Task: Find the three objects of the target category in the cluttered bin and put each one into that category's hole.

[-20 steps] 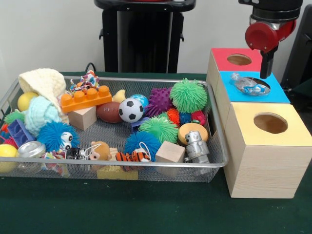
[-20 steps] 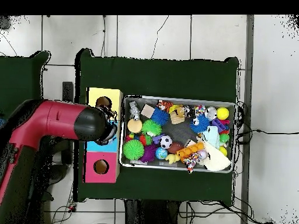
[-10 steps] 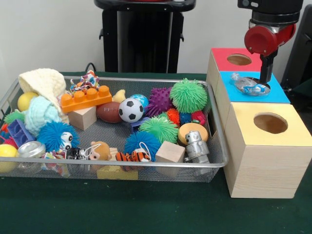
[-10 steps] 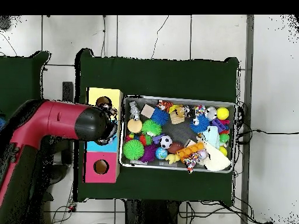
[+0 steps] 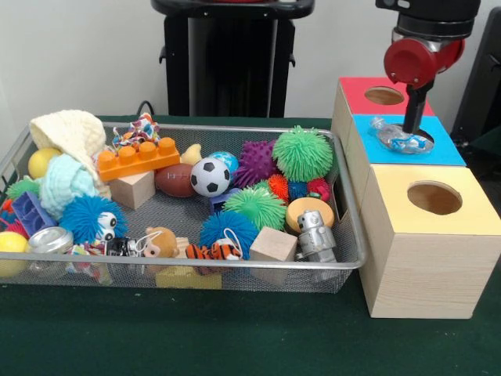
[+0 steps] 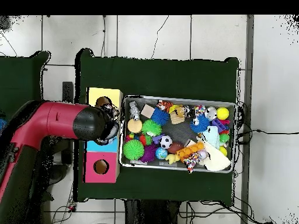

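A clear crumpled plastic thing with blue marks (image 5: 398, 137) lies on top of the blue box (image 5: 446, 149), across its hole. My gripper (image 5: 412, 121) hangs from the red arm just above that thing, its tip close to the hole's far edge. In the overhead view the arm's red and black head (image 6: 87, 123) covers the blue box and hides the gripper. The red box (image 5: 356, 88) stands behind the blue one, and the yellow box (image 5: 466, 211) stands in front; both holes show open. Nothing is seen in the gripper.
The wire-mesh bin (image 5: 188, 265) left of the boxes is full of toys: a green spiky ball (image 5: 302, 153), a soccer ball (image 5: 210, 176), an orange brick (image 5: 138, 159), a silver robot toy (image 5: 316, 233), wooden cubes and knitted cloths. A black stand rises behind the bin.
The gripper has shifted a little to the left over the blue box in the front view. The plastic thing stays on the hole. The bin's toys have not moved.
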Robot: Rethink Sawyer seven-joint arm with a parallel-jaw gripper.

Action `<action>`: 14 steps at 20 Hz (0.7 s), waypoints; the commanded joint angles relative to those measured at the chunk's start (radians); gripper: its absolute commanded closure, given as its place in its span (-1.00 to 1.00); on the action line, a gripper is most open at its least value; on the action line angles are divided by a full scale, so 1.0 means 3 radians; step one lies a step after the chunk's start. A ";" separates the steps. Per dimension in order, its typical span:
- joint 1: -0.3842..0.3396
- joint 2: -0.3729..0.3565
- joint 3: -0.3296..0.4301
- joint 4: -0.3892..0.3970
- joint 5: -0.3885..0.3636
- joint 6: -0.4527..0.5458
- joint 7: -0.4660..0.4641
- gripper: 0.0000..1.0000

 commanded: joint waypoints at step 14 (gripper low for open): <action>-0.0058 0.0237 0.0306 0.0244 0.0008 -0.0051 -0.0272 1.00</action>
